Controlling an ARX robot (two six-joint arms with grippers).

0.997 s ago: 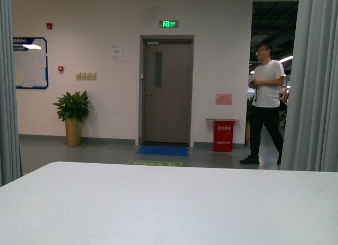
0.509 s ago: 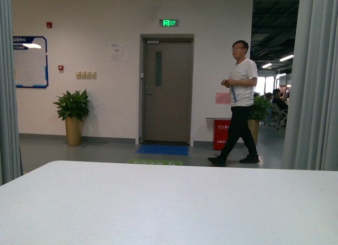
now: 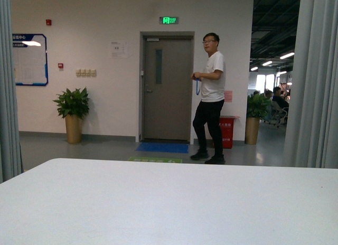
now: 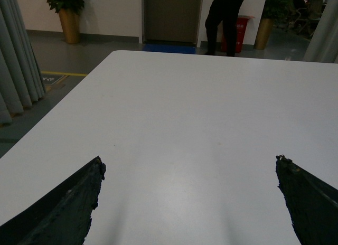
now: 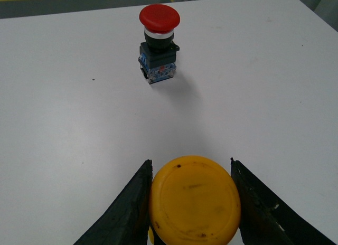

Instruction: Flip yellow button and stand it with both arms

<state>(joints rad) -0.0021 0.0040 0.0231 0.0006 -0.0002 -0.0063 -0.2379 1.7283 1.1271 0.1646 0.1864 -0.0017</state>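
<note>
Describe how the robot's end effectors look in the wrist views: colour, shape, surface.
The left end effector has two flat, matte black fingers tapering to blunt tips, with rough, slightly chipped edges. The right end effector has the same black wedge-shaped fingers, with small pale scuffs. No cables or markings show, and the front view shows no arm.
</note>
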